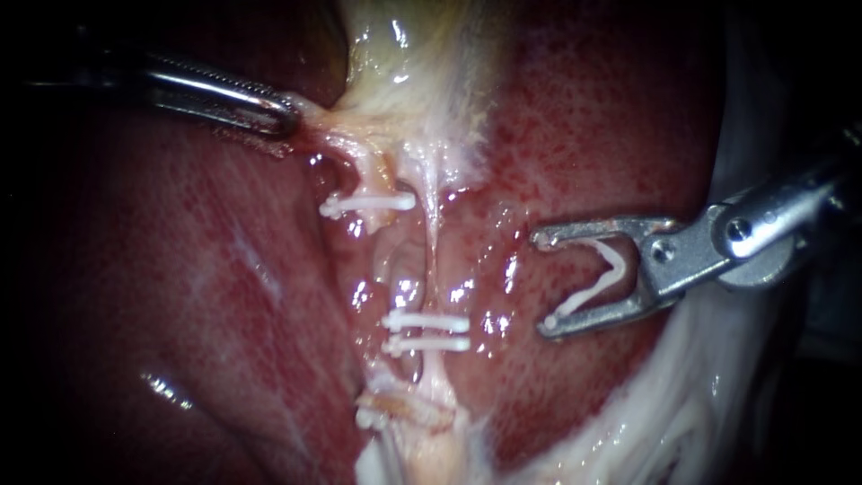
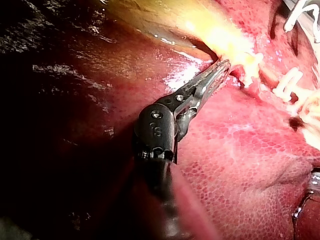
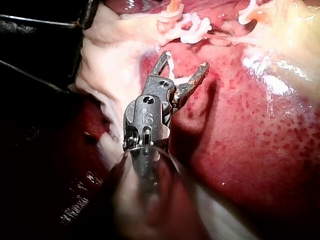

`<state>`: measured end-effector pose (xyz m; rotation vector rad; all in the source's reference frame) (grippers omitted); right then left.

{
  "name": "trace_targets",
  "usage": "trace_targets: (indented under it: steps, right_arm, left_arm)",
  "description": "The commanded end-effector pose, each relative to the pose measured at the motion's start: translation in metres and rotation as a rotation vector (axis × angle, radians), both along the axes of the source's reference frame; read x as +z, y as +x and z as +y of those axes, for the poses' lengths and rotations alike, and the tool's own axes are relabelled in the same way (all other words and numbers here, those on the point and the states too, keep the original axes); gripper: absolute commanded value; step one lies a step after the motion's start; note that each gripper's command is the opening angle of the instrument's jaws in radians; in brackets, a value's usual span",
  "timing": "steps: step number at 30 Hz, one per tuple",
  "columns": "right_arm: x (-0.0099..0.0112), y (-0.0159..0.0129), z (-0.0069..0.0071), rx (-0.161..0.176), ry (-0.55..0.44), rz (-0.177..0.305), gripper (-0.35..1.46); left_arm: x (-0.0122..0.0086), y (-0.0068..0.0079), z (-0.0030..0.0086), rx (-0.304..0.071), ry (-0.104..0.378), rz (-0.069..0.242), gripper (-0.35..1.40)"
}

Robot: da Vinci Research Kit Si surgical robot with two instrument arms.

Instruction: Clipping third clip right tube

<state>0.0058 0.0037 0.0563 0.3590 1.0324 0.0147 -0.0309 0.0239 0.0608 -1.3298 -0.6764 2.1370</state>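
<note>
Endoscope view: the left instrument (image 1: 285,115) comes in from the upper left, its jaws closed on pale tissue (image 1: 328,121) below the gallbladder (image 1: 404,54) and holding it toward the upper left. The right instrument (image 1: 543,283) sits at centre right over the liver (image 1: 584,117). Its jaws stand wide apart with a loaded clip (image 1: 597,274) cradled between them, touching both. The right tube (image 1: 433,242) runs down the middle of the frame, with two set clips (image 1: 426,321) across its lower stretch. The loaded clip is well apart from the tube, so I judge this to be the approach step, with the third clip carried but not yet placed. The next move calls for bringing the open jaws leftward to straddle a bare stretch of the tube, probably above the set pair. They should sit square across the tube and clear of the left tube's clip (image 1: 368,205) before closing.
</note>
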Motion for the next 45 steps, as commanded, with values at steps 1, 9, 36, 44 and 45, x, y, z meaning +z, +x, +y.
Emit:
trace_targets:
  steps: [1, 9, 36, 44, 45]
  right_arm:
    - [-0.0001, 0.0, 0.0, 0.001, 0.002, 0.005, 0.5]
    - [-0.0003, 0.0001, 0.0002, 0.004, 0.011, 0.029, 0.5]
    - [0.0078, 0.0115, 0.0005, 0.183, 0.36, 0.086, 0.5]
    - [0.0096, 0.0133, 0.0005, 0.221, 0.502, 0.179, 0.5]
    - [0.0097, 0.0135, 0.0006, 0.228, 0.527, 0.2, 0.5]
  left_arm:
    - [-0.0007, 0.0004, 0.0003, 0.001, 0.004, -0.001, -0.35]
    - [-0.0058, 0.0025, 0.002, -0.016, -0.001, -0.001, -0.35]
    - [-0.0062, 0.0023, 0.0017, -0.018, -0.007, -0.002, -0.35]
    - [-0.0063, 0.0023, 0.0017, -0.018, -0.007, -0.001, -0.35]
    - [-0.0063, 0.0023, 0.0017, -0.019, -0.007, -0.001, -0.35]
